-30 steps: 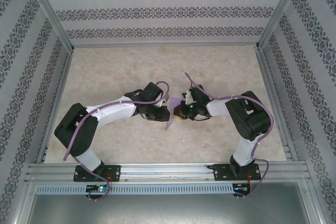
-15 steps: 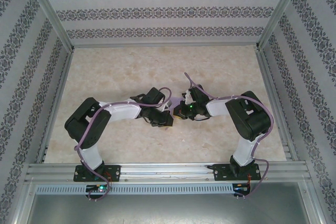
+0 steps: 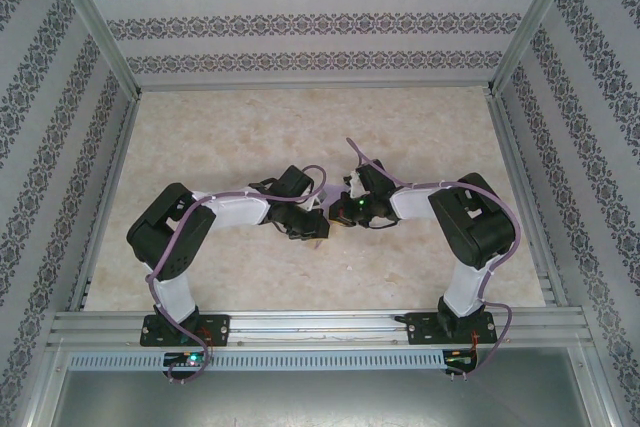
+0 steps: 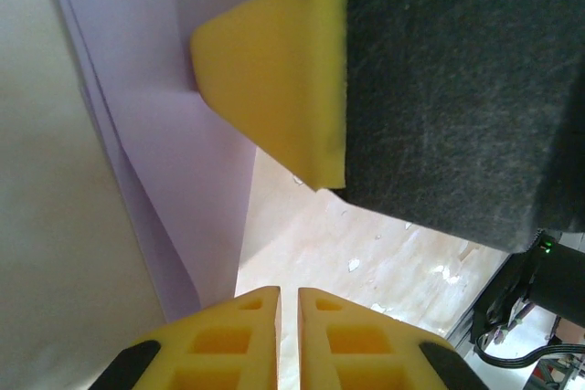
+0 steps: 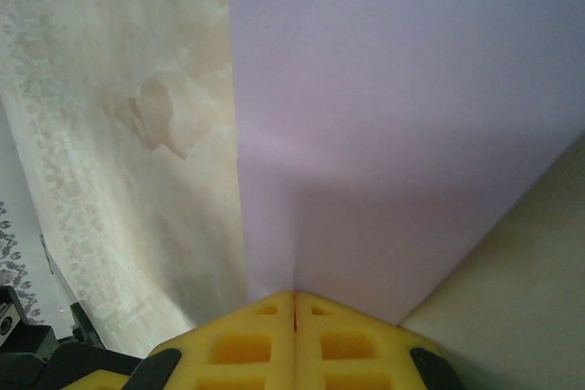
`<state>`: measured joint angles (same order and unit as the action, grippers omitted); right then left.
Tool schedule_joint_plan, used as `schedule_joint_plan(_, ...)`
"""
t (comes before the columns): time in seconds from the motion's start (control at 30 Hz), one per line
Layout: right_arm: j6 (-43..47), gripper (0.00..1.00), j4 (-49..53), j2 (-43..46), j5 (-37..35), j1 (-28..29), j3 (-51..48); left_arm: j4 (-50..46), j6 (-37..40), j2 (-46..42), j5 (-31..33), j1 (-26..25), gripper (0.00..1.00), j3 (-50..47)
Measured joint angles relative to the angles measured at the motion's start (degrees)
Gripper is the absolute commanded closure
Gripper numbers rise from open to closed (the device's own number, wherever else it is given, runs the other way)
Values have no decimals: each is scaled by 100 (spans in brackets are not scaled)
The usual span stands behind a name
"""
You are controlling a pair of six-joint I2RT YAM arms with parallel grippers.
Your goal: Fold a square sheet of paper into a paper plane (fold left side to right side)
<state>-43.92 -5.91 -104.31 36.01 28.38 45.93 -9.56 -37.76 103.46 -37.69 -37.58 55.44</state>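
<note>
The right pincer (image 5: 294, 303) was seen pressed together, its yellow pads nipping the edge of the lavender paper (image 5: 402, 125). The left pincer (image 4: 287, 303) was found nearly closed, a thin gap left between its pads, the paper (image 4: 146, 89) just beside it. Both pincers were met mid-table (image 3: 240, 137), the paper largely hidden between them.

lavender paper (image 5: 393, 116), yellow tool (image 5: 294, 340), beige marbled table (image 3: 250, 137)
</note>
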Motion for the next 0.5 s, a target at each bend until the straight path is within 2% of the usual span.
schedule_joint_plan(0.5,175,100,146,-11,-87,28,85,111,-24,0,50,28,88,-127)
